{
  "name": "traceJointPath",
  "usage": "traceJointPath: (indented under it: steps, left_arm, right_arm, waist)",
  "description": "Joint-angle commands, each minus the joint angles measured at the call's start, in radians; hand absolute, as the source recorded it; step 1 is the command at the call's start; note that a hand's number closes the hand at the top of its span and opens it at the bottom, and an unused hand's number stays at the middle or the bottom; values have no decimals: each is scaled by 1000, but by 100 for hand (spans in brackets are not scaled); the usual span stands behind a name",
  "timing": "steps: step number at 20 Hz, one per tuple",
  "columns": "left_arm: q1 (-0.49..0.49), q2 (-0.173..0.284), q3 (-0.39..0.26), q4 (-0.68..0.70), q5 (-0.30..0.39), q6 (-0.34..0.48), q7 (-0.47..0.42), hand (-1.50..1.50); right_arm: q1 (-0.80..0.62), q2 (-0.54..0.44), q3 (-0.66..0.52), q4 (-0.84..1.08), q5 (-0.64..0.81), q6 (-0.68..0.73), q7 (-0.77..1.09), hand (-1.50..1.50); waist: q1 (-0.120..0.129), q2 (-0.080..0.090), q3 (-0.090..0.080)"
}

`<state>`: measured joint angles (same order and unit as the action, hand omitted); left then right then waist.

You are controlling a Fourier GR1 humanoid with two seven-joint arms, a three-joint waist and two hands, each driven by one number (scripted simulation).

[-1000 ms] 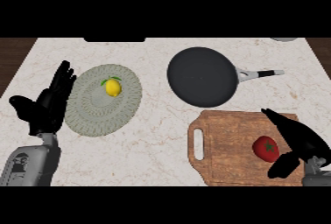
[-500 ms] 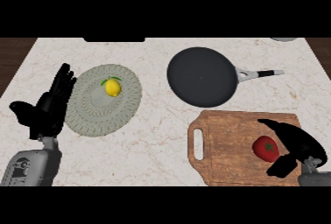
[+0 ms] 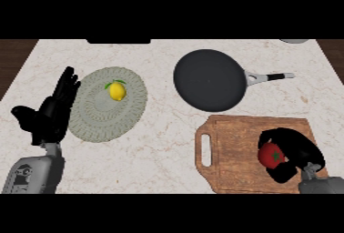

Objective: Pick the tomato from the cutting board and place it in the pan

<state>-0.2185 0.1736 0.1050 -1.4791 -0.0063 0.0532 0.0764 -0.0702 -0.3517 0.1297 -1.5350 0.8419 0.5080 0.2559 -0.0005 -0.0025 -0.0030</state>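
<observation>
Tomato (image 3: 271, 154) on cutting board (image 3: 235, 150), right hand (image 3: 295, 152) curled round it; not lifted. Pan (image 3: 209, 80) without tomato, carry and drop remaining. Left hand (image 3: 50, 116) resting, fingers straight

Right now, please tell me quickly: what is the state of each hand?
Left hand: open, fingers straight, holding nothing, beside the plate.
Right hand: fingers curled round the tomato on the cutting board.
</observation>
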Motion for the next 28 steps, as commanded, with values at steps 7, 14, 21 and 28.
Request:
traceJointPath:
  steps: [7,14,21,28]
  left_arm:
    - [-28,10,-16,11,9,-38,4,0]
    - [-27,0,-7,5,1,-10,15,0]
    - [-40,-7,-8,22,-8,-1,17,0]
    - [-42,3,7,28,-6,-4,3,0]
  right_arm:
    - [-128,345,637,-68,127,-4,235,150]
    - [-339,351,778,-140,149,-315,468,150]
    - [-497,351,816,-248,103,-524,706,150]
    - [-584,352,612,-162,59,-682,637,150]
  waist:
    - [68,2,2]
    - [33,0,3]
    - [23,2,2]
    - [15,6,3]
